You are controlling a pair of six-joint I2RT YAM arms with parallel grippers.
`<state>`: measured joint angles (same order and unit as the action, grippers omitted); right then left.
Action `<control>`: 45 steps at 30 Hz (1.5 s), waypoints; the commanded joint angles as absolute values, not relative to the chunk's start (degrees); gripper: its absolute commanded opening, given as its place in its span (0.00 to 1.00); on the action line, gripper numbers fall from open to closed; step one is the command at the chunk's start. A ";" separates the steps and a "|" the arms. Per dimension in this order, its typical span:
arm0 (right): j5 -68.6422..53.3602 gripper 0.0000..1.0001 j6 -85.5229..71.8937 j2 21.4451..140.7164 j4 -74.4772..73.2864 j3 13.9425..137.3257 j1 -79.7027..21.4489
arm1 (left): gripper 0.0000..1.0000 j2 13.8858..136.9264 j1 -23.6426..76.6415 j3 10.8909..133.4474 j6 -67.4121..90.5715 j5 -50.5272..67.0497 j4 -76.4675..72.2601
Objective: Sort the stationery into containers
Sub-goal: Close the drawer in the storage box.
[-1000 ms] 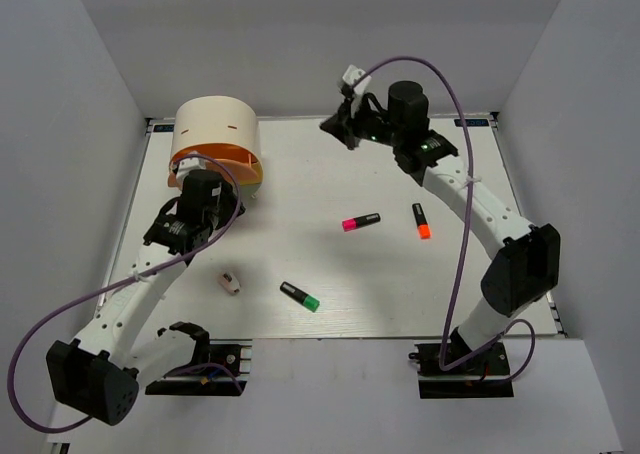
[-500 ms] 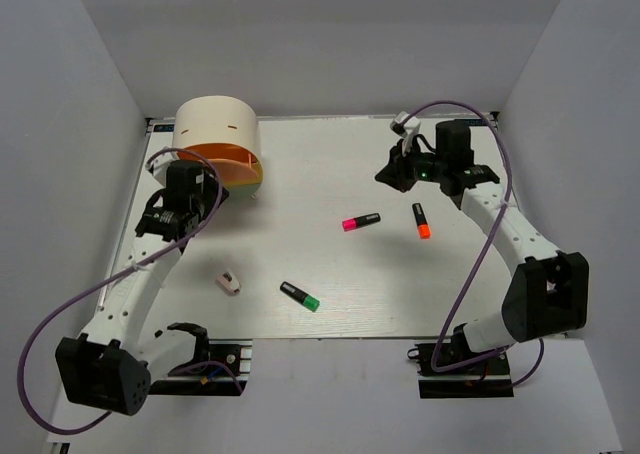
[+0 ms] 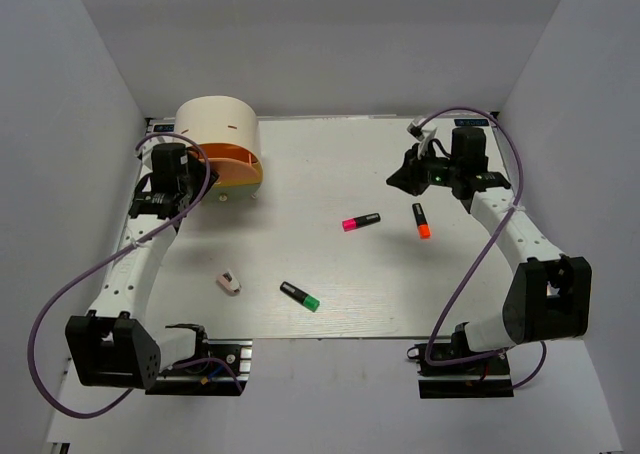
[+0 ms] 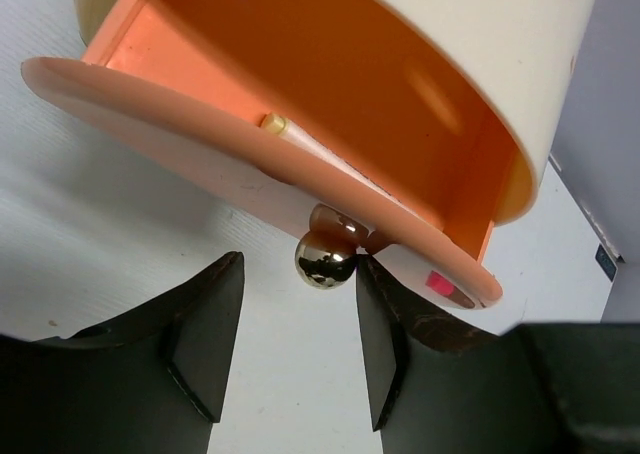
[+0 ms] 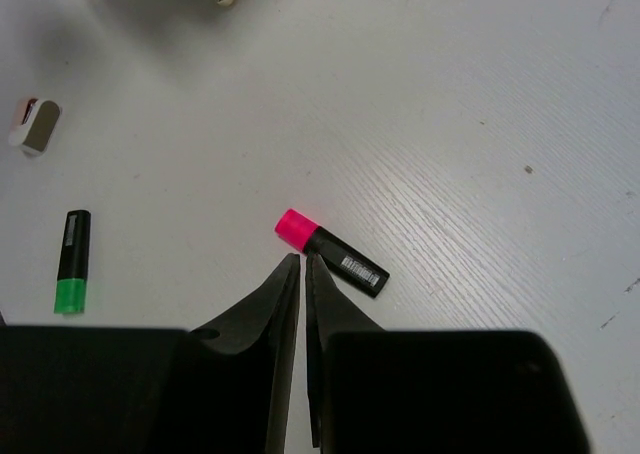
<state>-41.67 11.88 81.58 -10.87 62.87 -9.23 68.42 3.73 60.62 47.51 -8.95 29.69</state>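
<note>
The cream organizer (image 3: 215, 124) stands at the back left with its orange drawer (image 3: 222, 158) pulled out; a yellow drawer (image 3: 240, 179) shows below it. In the left wrist view a yellow-and-white pen (image 4: 300, 136) lies inside the orange drawer (image 4: 200, 154). My left gripper (image 4: 298, 266) is open, and the drawer's shiny knob (image 4: 325, 261) sits at its fingertips, close to the right one. Pink (image 3: 361, 221), orange (image 3: 421, 220) and green (image 3: 300, 296) highlighters and a small stapler lie on the table. My right gripper (image 5: 302, 259) hovers above the pink highlighter (image 5: 330, 252), its jaws all but shut and empty.
The white table is walled by grey panels at the left, right and back. The green highlighter (image 5: 72, 260) and the stapler (image 5: 36, 124) also show in the right wrist view. A purple cable loops over each arm.
My left arm swung left, round to the organizer's left side by the drawer. My right arm came down and to the right from the back middle, and its jaws parted by a slit.
</note>
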 commanded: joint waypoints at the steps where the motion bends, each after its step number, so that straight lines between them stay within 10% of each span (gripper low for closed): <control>1: -44.12 0.12 11.16 79.98 -9.23 62.67 -8.18 | 0.59 68.12 2.99 59.77 47.81 -7.21 27.77; 45: -44.03 0.18 14.85 79.01 -10.81 58.53 -6.24 | 0.63 75.50 -0.35 61.52 49.92 -3.87 15.73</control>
<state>-43.66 13.91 80.93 -10.61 59.07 -6.70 75.53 0.05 59.44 50.22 -2.59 16.62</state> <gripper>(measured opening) 0.167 0.626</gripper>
